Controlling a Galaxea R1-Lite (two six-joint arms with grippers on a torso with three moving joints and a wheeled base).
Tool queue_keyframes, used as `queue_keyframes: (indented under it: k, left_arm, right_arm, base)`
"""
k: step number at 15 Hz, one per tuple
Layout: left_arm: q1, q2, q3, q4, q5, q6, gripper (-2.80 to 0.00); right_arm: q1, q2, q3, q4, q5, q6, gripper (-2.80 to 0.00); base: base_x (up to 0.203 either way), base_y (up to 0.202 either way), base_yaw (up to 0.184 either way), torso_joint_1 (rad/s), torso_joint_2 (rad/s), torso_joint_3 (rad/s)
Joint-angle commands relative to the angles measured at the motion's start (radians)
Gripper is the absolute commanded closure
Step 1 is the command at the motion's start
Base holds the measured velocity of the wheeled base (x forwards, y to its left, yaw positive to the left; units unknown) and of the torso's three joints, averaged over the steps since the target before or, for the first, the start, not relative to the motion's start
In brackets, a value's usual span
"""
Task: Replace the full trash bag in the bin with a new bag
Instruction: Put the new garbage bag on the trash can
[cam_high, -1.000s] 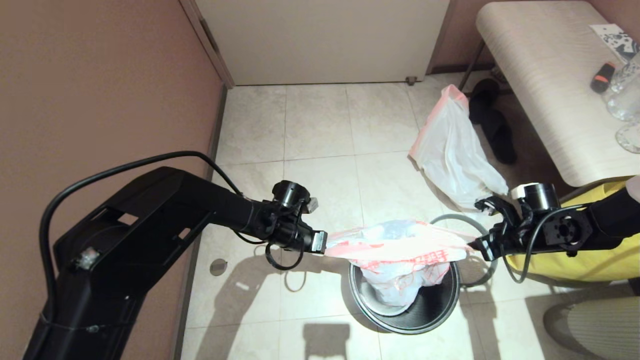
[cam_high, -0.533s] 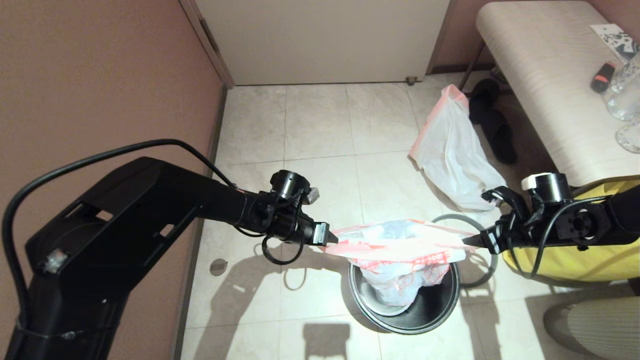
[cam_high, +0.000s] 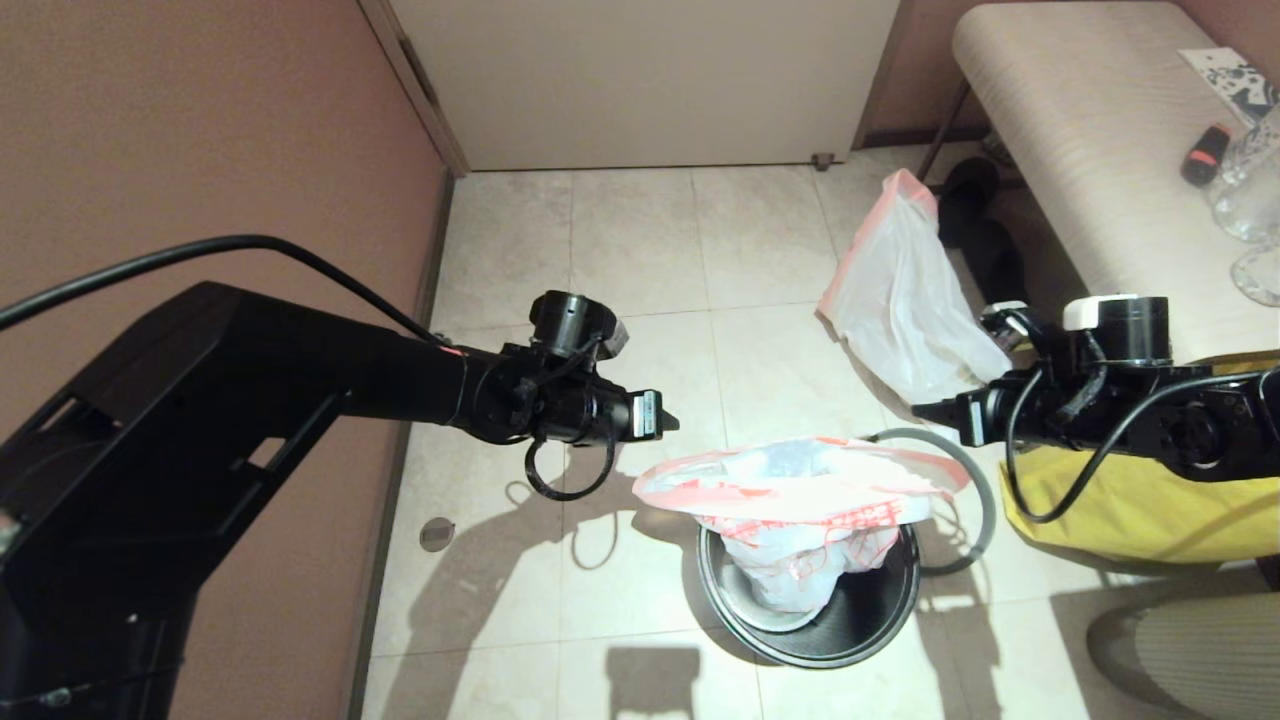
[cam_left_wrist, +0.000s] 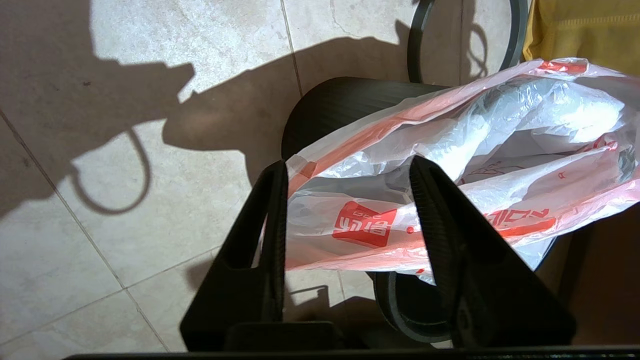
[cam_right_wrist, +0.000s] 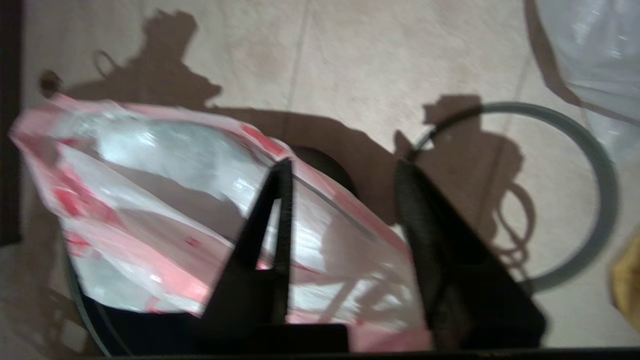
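The new bag (cam_high: 800, 495) is seen at lower centre of the head view, its lower part hanging inside the bin (cam_high: 860, 620) and its mouth spread above the bin opening; neither gripper is on it. The mouth's long axis is judged to run left to right across the frame, one end pointing toward each arm. The left gripper (cam_high: 668, 418) is held just up and left of the bag's left end, apart from it; in the left wrist view its fingers (cam_left_wrist: 270, 220) are spread with nothing between them, the bag's printed side (cam_left_wrist: 365, 225) showing beyond the gap. The right gripper (cam_high: 925, 410) is held above and slightly right of the bag's right end, also apart; its fingers (cam_right_wrist: 277, 225) are parted and empty, the bag (cam_right_wrist: 150, 200) showing below them. The two ends appear about equally near their grippers. The grey hoop (cam_high: 965, 480) lies on the floor just right of the bin, partly under the bag's edge, not on the bin. The full bag (cam_high: 905, 305) lies on the tiles at upper right, well apart from the bin. Seating the bag mouth over the bin edge and refitting the hoop are judged not yet done.
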Motion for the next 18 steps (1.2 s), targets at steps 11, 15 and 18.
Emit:
queue_keyframes:
  k: [11,15,18]
  left_arm:
    - [-0.011,0.012,0.000,-0.053,0.040,-0.022,0.00]
    - [-0.018,0.019,-0.002,-0.054,0.053,-0.021,0.00]
    - [-0.016,0.021,-0.005,-0.054,0.053,-0.021,0.00]
  right_arm:
    - [0.287,0.068,0.032,0.125,-0.150,0.036,0.00]
    - [0.297,0.088,-0.002,0.424,-0.150,-0.171,0.00]
    - [0.297,0.162,-0.072,0.579,-0.151,-0.203,0.00]
  base:
    - [0.000,0.000,0.000,0.000,0.00,0.000]
    - [0.000,0.000,0.000,0.000,0.00,0.000]
    - [0.000,0.000,0.000,0.000,0.00,0.000]
